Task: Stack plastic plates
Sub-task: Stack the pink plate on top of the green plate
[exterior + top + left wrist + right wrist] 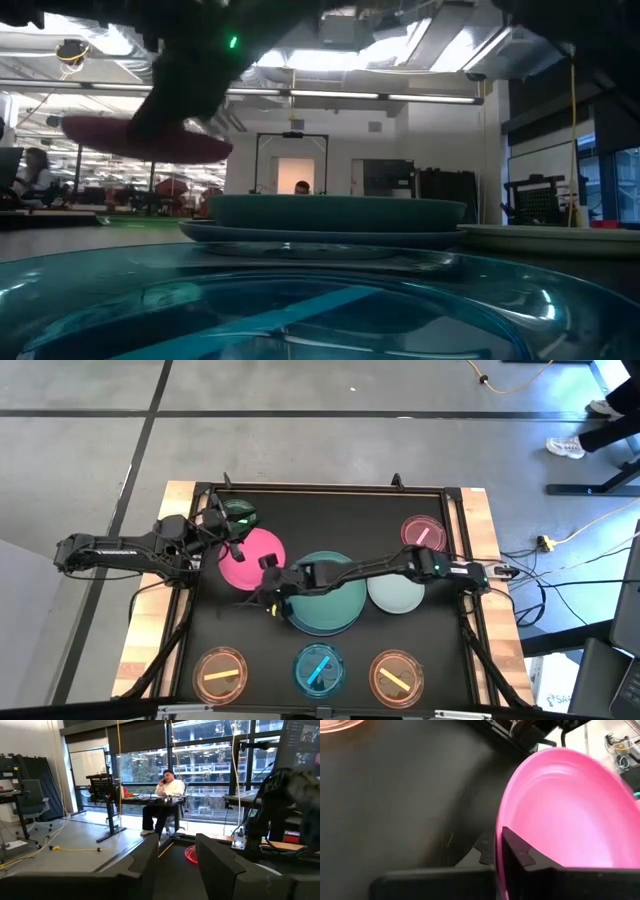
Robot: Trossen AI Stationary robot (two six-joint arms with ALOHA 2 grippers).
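Observation:
The large pink plate (248, 552) is lifted off the mat; in the low view the pink plate (150, 142) hangs clear in the air. My right gripper (270, 577) is shut on its rim. Beside it, a teal plate (330, 582) sits on a blue plate (322, 628), and a pale grey-green plate (400, 596) lies to their right. My left gripper (216, 526) is open beside the small translucent green plate (240, 513) at the far left, touching nothing. My right gripper pinches the pink plate's rim (501, 845) on the side nearest the teal plate. One finger (520, 855) lies on the inner face; the other is in view against the mat. The arm reaches in from the table's right. The plate is lifted clear, roughly level.
Small translucent plates lie along the near edge: orange (220, 672), blue with a stripe (320, 668), orange (396, 676). A small pink one (422, 532) lies far right. Bare black mat (250, 630) lies near-left of the stack. A person (162, 800) sits in the room beyond.

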